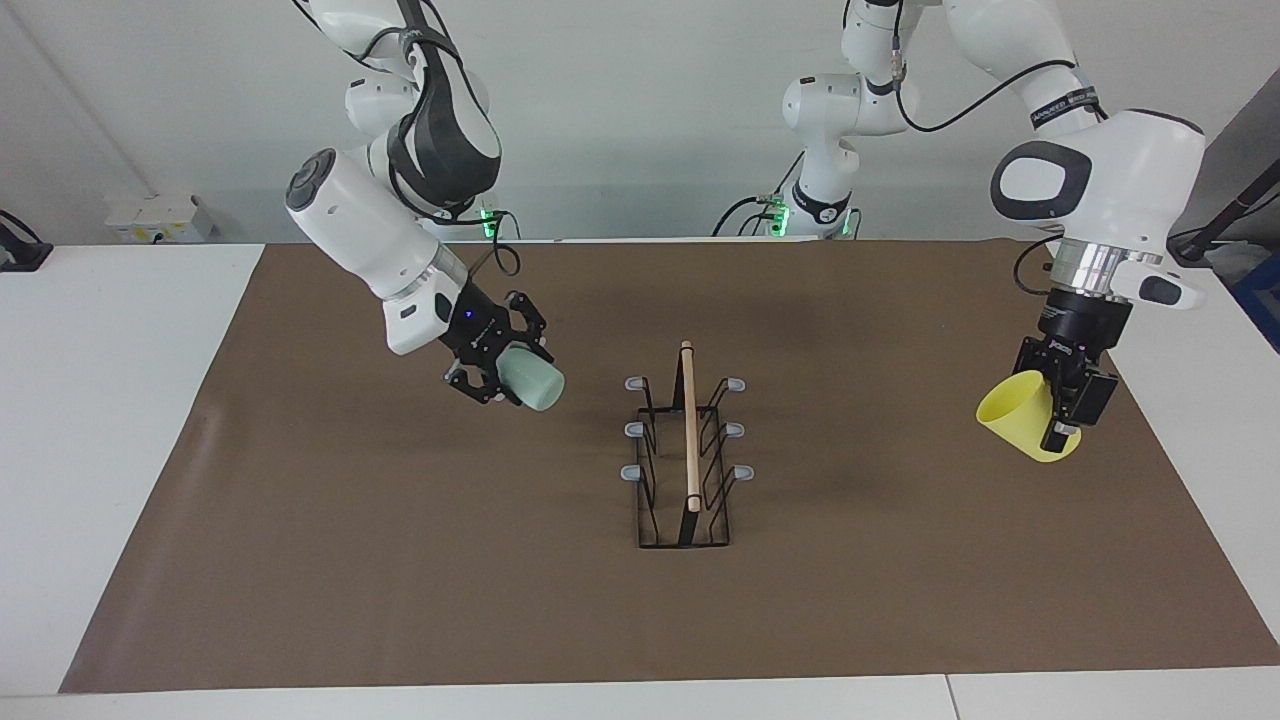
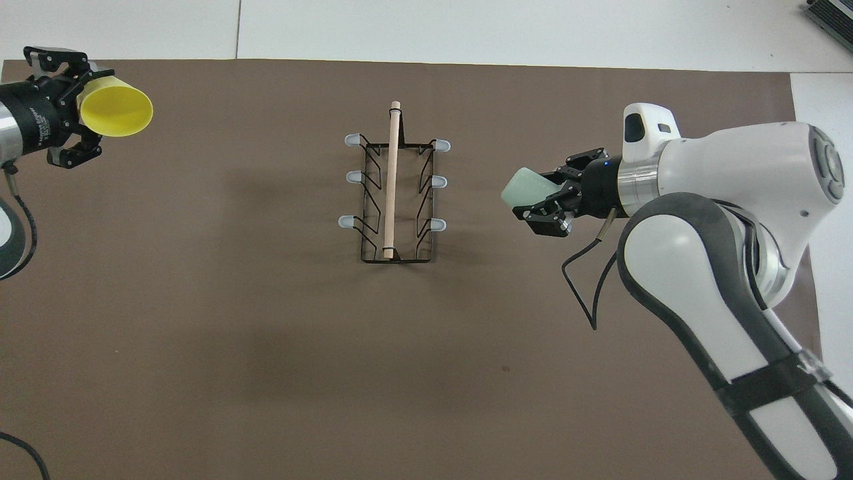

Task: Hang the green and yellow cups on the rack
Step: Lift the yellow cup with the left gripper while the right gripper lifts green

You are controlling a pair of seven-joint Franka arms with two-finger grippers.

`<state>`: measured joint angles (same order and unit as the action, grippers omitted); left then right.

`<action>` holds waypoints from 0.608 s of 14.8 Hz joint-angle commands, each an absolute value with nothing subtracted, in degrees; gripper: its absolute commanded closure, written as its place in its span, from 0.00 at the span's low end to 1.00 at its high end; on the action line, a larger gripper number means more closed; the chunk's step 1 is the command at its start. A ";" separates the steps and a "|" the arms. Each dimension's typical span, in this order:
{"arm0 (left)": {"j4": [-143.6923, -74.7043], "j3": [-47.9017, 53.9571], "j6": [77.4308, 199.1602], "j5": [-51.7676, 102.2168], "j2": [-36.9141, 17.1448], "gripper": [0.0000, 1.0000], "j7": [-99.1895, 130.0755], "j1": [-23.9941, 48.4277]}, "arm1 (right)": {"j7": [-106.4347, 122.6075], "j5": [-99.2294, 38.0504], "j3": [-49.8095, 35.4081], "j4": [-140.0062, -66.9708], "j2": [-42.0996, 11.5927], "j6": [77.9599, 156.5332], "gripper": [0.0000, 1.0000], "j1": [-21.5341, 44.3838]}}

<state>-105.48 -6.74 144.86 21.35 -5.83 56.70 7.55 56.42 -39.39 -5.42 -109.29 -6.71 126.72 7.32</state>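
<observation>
Brown paper (image 1: 400, 560) covers the white table (image 1: 100, 400). At the left arm's end the left gripper (image 2: 70, 110) is closed on the yellow cup (image 2: 116, 107), held tilted above the paper. Mid-table stands the rack (image 1: 688, 450), all prongs bare. Toward the right arm's end, the right gripper (image 1: 500, 372) clamps the green cup (image 1: 530, 378), tilted above the paper.
</observation>
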 commanded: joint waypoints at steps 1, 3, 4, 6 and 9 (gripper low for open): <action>-107.75 -7.65 140.64 13.30 -1.42 1.00 56.78 10.80 | 64.04 -52.06 -5.89 -116.00 -2.38 130.59 1.00 6.24; -107.84 -7.65 138.35 8.11 -0.27 1.00 56.95 13.26 | 72.64 -66.90 -5.89 -120.39 -0.27 132.62 1.00 6.42; -107.84 -7.65 137.56 4.95 0.17 1.00 56.95 14.75 | 76.43 -72.89 -5.89 -122.15 0.78 132.63 1.00 6.33; -108.80 -7.56 136.93 -1.55 0.96 1.00 58.09 18.09 | 81.10 -81.87 -5.89 -124.53 2.19 132.54 1.00 6.42; -111.00 -7.47 137.02 -11.74 2.19 1.00 65.63 22.14 | 91.89 -98.03 -5.98 -126.73 2.37 132.37 1.00 7.12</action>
<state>-107.67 -6.61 137.36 -5.67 -0.48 61.57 19.31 85.30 -89.32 -5.56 -123.58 0.43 131.77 7.20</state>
